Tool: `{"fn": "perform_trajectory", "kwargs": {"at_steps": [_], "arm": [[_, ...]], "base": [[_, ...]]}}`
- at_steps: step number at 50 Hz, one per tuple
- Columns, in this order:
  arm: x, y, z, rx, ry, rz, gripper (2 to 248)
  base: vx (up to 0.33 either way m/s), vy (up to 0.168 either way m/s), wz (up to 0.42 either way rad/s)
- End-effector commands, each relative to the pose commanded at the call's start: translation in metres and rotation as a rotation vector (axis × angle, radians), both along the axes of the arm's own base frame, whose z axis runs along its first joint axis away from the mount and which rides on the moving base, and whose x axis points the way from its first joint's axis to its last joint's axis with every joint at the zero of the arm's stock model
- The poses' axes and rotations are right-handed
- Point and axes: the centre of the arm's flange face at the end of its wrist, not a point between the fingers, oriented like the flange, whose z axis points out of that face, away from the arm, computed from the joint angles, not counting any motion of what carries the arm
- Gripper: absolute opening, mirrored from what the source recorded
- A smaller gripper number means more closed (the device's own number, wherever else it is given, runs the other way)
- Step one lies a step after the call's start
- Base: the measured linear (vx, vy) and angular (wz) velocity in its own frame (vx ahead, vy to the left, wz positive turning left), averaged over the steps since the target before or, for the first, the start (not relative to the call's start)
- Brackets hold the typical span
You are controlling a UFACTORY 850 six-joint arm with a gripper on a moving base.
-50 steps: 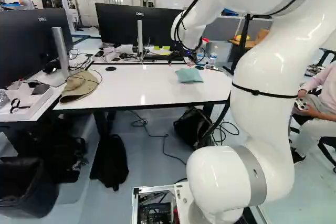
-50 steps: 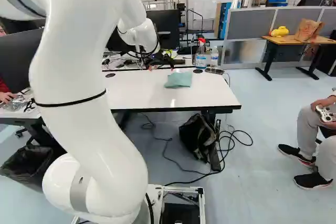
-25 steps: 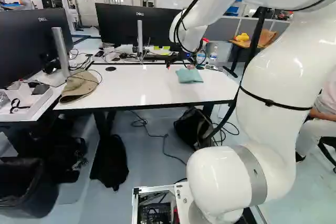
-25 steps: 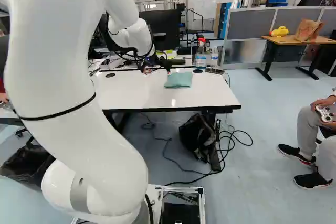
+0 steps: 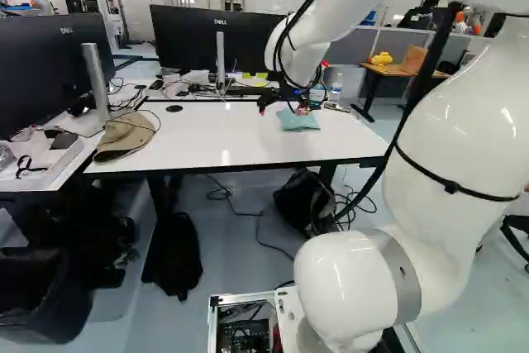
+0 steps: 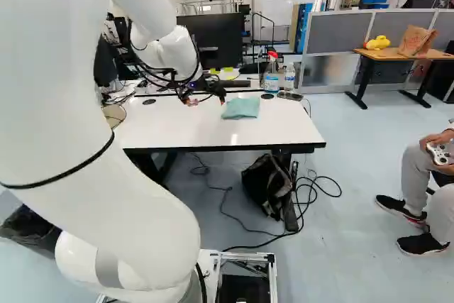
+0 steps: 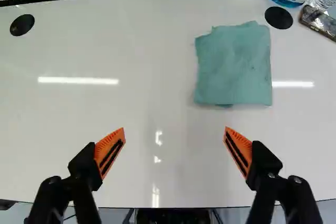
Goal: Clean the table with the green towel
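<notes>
Green cloth towel, folded to a rough square, lying flat on the glossy white, black-edged bench. Hovering above the surface, left of the towel: the black end effector with orange pads, spread wide, holding nothing. Probably light, soft and limp, with no risk of breaking, but prone to bunch, unfold or skid over the slick top if nudged. Best taken, by the look of it, across the middle or at the near edge, pinched deep enough to catch every layer, including the one peeking out below. Just beyond the towel's far right corner, a black round disc; behind that, a spray bottle with a red head and a clear plastic bottle, both easily toppled by a long stroke. Well left of the towel, a tan fabric cap. Room for wiping: broad to the towel's left, and on its near side as far as the bench's drop.
</notes>
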Motion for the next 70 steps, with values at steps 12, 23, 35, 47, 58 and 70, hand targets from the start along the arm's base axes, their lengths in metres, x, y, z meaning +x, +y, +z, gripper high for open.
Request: {"fn": "perform_trajectory", "kwargs": {"at_steps": [12,23,35,47,58,70], "arm": [[-0.016,0.004,0.000,0.000,0.000,0.011,247],[-0.016,0.004,-0.001,0.000,-0.001,0.011,247],[-0.018,0.004,-0.003,0.000,-0.008,0.010,247],[-0.021,0.003,-0.007,0.001,-0.024,0.009,247],[-0.026,0.002,-0.014,0.002,-0.047,0.007,247],[-0.033,0.001,-0.023,0.003,-0.081,0.005,247]], "base": [[0.000,0.000,0.000],[0.000,0.000,0.000],[0.000,0.000,0.000],[0.000,0.000,0.000],[0.000,0.000,0.000],[0.000,0.000,0.000]]}}
